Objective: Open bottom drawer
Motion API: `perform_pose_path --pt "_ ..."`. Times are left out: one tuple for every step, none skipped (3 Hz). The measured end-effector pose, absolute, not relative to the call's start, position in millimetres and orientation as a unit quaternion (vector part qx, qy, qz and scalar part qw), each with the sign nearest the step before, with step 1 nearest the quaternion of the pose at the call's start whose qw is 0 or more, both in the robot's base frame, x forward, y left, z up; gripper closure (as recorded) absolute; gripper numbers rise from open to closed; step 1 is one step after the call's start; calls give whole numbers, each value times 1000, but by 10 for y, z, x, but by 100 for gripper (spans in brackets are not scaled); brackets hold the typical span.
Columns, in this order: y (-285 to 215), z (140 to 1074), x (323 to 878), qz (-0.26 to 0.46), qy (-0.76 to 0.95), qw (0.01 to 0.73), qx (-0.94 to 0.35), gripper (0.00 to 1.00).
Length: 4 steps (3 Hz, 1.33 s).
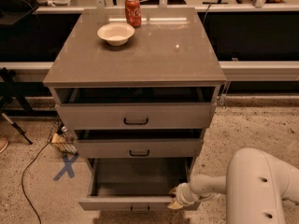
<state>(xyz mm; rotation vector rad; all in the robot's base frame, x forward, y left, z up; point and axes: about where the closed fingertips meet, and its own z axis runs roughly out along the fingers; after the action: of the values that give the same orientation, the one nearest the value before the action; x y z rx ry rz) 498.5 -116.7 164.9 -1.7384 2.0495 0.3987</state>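
Gripper (174, 197) at pulled-out bottom drawer (124, 203), right front corner — clamped or not, cannot tell.

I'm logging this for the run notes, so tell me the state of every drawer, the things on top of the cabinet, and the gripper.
bottom drawer: open wide, out well beyond the other two.
middle drawer: open a crack.
top drawer: open a crack.
bowl: upright on the cabinet top.
soda can: upright, behind the bowl.
gripper: low, at the bottom drawer's front right corner.
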Motion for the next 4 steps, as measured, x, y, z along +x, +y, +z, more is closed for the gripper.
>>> perform_pose_path --pt "-1205 1617 4693 153 742 235 -608 100" --pt "-1199 1640 4652 155 742 240 -606 100" --pt "-1199 1655 4652 155 742 240 -606 100" --pt "-1186 1646 4640 156 742 239 -606 84"
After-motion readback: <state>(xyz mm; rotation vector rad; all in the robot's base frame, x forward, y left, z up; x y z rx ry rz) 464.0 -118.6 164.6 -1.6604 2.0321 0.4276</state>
